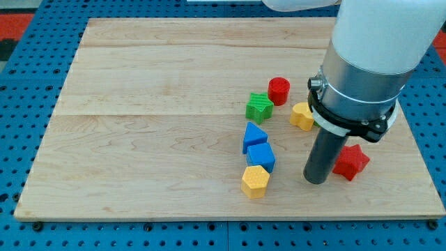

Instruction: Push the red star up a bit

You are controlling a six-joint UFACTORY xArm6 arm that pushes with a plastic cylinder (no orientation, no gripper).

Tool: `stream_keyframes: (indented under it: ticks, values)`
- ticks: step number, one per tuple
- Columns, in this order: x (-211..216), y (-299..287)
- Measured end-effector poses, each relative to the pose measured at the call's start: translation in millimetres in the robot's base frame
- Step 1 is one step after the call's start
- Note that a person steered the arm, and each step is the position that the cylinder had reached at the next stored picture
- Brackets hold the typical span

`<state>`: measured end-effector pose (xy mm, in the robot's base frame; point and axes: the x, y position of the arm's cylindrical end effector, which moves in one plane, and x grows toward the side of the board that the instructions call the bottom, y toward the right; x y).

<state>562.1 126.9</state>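
The red star (352,162) lies on the wooden board (153,111) near the view's lower right, partly hidden behind my rod. My tip (316,180) rests on the board just left of the star and slightly below its middle, close to or touching its left edge.
A yellow block (301,116) lies above the tip, partly hidden by the arm. A red cylinder (279,90) and a green star (259,107) lie further up and left. A blue triangle (254,134), a blue block (261,156) and a yellow hexagon (255,180) stand in a column left of the tip.
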Motion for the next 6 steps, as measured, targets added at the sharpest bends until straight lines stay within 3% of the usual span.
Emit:
stream_keyframes:
  ticks: [4,6]
  values:
    - [-4,26]
    - [-27,32]
